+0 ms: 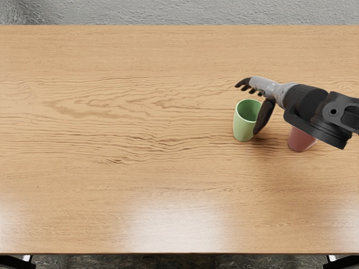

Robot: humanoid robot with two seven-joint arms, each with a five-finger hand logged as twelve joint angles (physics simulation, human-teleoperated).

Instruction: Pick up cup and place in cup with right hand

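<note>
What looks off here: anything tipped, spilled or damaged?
Nothing stands out. The green cup stands upright, intact where visible; the right hand overlaps part of it. The right arm hides the top of the red cup, so can't vouch for its rim. No spill visible.

Wood table [112,185]: wavy brown grain, satin finish, glossy glare towards 6 o'clock. Tapered pale-green cup [243,129], 3 o'clock: smooth, faint sheen, plastic or ceramic unclear. Tapered dull-red cup [300,141], 3 o'clock, partly hidden: smooth, soft sheen. Grey-and-black right hand [263,87], 2 o'clock: smooth grey shell, dark matt fingers [244,83]. Rough, pitted grey surface [179,12] at 12 o'clock.
</note>
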